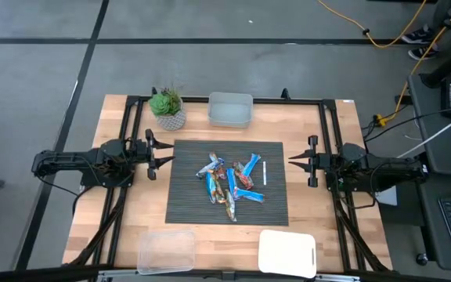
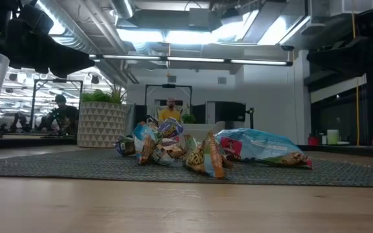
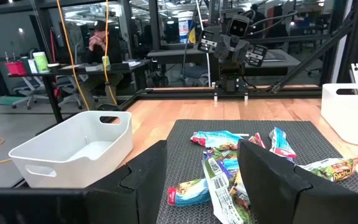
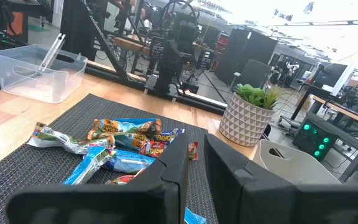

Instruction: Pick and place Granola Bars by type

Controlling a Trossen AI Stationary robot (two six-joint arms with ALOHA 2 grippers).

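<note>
The granola bars (image 1: 229, 182) lie in a loose heap on the middle of a dark ribbed mat (image 1: 190, 205). Their wrappers are shiny blue, blue with red, and brownish gold, and some bars lie across one another (image 2: 199, 150). A thin white stick (image 1: 264, 173) lies on the mat just right of the heap. My left gripper (image 1: 165, 153) hovers level at the mat's left edge, open and empty (image 3: 201, 163). My right gripper (image 1: 292, 160) hovers level at the mat's right edge, with only a thin slit between its fingers and nothing in it (image 4: 196, 158).
A whitish-grey bin (image 1: 230, 110) stands at the far edge beside a potted plant (image 1: 167, 108). A clear bin (image 1: 166, 251) and a white tray (image 1: 288, 252) sit near the front edge. A black frame (image 1: 331, 125) borders the table. People sit in the room beyond.
</note>
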